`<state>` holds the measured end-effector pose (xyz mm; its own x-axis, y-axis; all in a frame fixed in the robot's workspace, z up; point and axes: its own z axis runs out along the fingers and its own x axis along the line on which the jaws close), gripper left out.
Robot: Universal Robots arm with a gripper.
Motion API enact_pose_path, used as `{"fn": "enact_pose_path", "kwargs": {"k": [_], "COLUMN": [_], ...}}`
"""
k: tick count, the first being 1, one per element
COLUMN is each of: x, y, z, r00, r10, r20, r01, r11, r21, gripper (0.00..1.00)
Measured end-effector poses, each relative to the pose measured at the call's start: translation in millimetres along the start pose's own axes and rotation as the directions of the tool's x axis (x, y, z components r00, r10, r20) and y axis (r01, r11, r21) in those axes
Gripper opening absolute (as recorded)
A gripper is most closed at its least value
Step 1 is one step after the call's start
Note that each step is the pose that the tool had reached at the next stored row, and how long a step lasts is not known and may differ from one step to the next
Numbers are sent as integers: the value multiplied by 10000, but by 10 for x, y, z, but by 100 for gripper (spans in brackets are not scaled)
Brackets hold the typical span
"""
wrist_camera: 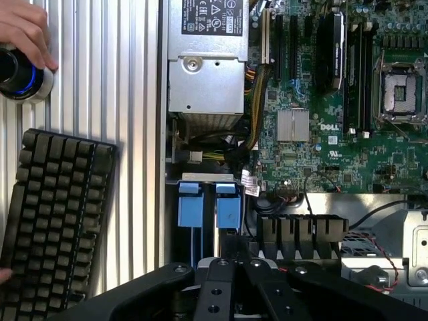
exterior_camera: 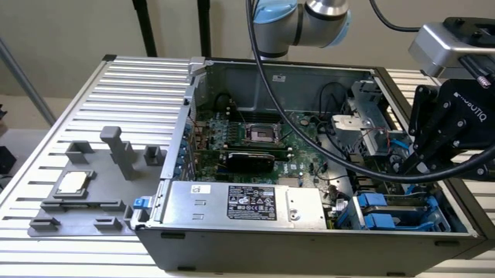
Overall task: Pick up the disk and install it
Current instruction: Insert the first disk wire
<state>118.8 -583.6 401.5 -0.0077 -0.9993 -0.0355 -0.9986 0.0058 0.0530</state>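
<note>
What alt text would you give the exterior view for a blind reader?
A robot's black gripper reaches into an open computer case, close above blue-railed disks in its corner bay at the exterior view's right. Beside the case, a grey tray holds a small chip.

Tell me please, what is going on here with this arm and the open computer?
A Universal Robots arm reaches into the open computer case. Its gripper is shut, low over the corner where the blue-railed disk sits; whether it grips the disk is unclear. Beside the case, a person's hand rests on a round knob near a keyboard.
</note>
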Motion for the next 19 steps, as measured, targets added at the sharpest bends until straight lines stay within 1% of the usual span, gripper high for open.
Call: {"fn": "enact_pose_path", "kwargs": {"k": [8, 9, 15, 19], "x": [1, 0, -2, -3], "y": [-9, -41, -313, -490], "z": [0, -2, -5, 27], "r00": [10000, 10000, 10000, 10000], "r10": [-2, -2, -37, -76], "r20": [4, 4, 9, 10], "r01": [2, 2, 37, 76], "r11": [10000, 10000, 10000, 10000], "r21": [0, -4, -29, -38], "gripper": [11, 11, 11, 11]}}
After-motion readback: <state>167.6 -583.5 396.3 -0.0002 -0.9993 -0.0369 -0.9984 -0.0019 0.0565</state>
